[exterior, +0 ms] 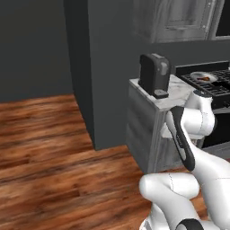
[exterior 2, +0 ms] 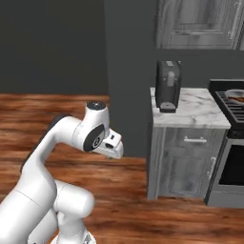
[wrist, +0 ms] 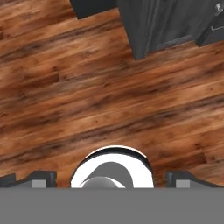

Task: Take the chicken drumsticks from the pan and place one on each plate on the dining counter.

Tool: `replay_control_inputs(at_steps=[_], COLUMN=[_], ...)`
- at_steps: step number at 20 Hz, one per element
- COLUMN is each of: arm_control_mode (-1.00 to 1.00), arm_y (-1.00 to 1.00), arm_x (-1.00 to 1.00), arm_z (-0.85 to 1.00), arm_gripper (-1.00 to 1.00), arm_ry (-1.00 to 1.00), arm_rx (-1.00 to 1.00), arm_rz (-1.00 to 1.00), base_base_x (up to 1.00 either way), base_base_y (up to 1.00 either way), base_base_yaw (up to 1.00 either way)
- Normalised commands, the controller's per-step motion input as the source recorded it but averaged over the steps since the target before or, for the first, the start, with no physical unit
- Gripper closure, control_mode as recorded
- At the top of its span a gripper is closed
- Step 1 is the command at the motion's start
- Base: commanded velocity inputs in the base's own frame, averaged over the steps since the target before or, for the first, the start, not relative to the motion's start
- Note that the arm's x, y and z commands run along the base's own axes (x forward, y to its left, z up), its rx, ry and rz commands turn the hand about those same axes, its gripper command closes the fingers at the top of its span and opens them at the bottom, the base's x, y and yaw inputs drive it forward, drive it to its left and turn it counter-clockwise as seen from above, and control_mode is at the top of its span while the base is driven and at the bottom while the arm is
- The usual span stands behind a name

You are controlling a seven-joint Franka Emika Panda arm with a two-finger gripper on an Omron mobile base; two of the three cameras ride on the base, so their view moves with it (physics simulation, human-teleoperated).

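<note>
The white arm (exterior 2: 52, 157) is folded with its hand pointing down; gripper (wrist: 112, 180) fingertips (wrist: 41, 178) set wide apart.

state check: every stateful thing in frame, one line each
gripper: open, empty, pointing down at the wood floor
pan: on the stove, something reddish inside
coffee machine: upright on the marble top
cabinet drawer: shut
cabinet door: shut

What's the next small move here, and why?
Probably drive the base right, toward the stove. The pan with something orange in it sits at the far right edge of both base views, past the coffee machine. The gripper points at bare wood floor, fingertips apart, holding nothing.
</note>
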Motion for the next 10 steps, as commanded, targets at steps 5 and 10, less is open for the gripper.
replay_control_inputs(at_steps=[5, 10], arm_control_mode=[1.00, 1.00], arm_y=[0.00, 0.00], arm_x=[0.00, 0.00], arm_z=[0.00, 0.00], arm_gripper=[-1.00, -1.00], arm_ry=[0.00, 0.00], arm_rx=[0.00, 0.00], arm_rz=[0.00, 0.00], base_base_x=[0.49, 0.60], base_base_y=[-0.89, -0.85], base_base_yaw=[0.00, 0.02])
